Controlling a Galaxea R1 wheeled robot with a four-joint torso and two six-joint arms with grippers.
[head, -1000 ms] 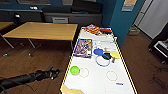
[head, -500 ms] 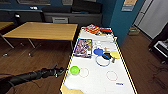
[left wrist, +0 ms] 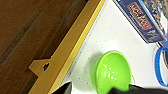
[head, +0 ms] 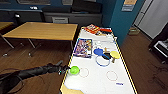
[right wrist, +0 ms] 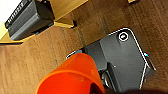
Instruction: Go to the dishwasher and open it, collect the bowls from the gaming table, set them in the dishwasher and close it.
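Observation:
A bright green bowl [head: 74, 70] stands at the near left edge of the white-topped gaming table [head: 100, 80]. My left gripper [head: 66, 69] reaches in from the left and is right at the bowl. In the left wrist view the green bowl [left wrist: 113, 72] lies between the gripper's spread dark fingers [left wrist: 65, 88], so the left gripper [left wrist: 97, 87] is open. A blue round piece [head: 98, 52] further up the table may be another bowl. My right gripper holds an orange cup [right wrist: 71, 75] above the wooden floor. The dishwasher is out of view.
A colourful board game [head: 83, 47], a blue ring [head: 102, 61], a yellow disc [head: 115, 54] and game boxes [head: 93, 28] lie on the table. A yellow-topped table [head: 42, 30] stands to the left. A blue wall [head: 122, 20] runs along the right side.
My left arm has stretched forward from the lower left until its gripper reached the green bowl. The bowl and the other things on the table stayed put.

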